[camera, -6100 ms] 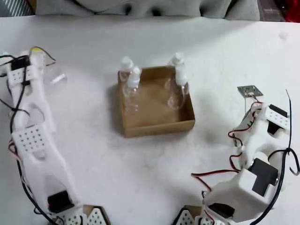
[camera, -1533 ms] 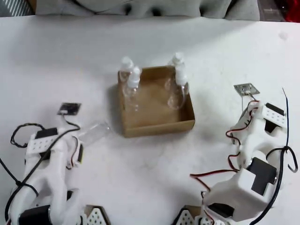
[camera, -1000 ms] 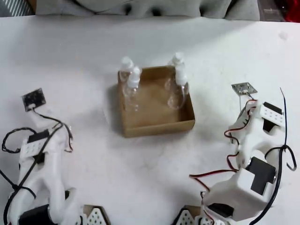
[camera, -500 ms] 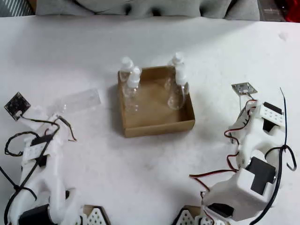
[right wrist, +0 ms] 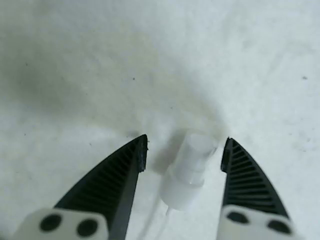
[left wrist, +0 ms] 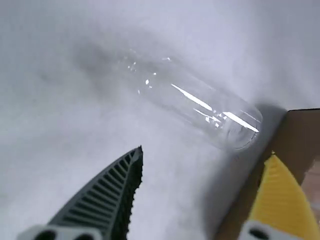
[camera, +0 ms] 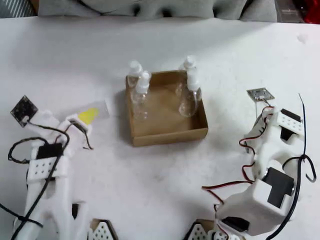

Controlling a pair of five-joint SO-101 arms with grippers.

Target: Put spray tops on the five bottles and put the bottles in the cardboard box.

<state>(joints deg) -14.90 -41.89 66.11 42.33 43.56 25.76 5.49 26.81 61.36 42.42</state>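
Left claw [left wrist: 206, 152] is spread wide and empty. Your left arm [camera: 47, 170] has just swung it in. Half a second back it sat further left, with the bottle [left wrist: 195, 107] lying free. Now it hangs right over that bottle. Six seconds back the same arm was stretched out far left, then it pulled in near you and came out again. Right arm [camera: 272, 150] barely shifted in that stretch.

Meaning for you: this bottle isn't gripped, has no top on, and is outside the cardboard box [camera: 170, 134]. I'd judge you're setting up a regrasp, with capping and boxing both left to do.

The box sits mid-table. The four bottles [camera: 142, 90] stand in its far half, each with a white top.

The bottle is clear and lies on its side on the table [camera: 165, 180], just left of the box. From the high view it pokes out to the far right of the yellow finger [camera: 89, 115]. From the left wrist it lies just past the fingertips, not yet between them, with one end close to the yellow finger and the box wall.

Right claw [right wrist: 185, 141] is also wide and empty. The last spray top [right wrist: 192, 167] sits on the table between its fingers, touching neither as far as I can tell.
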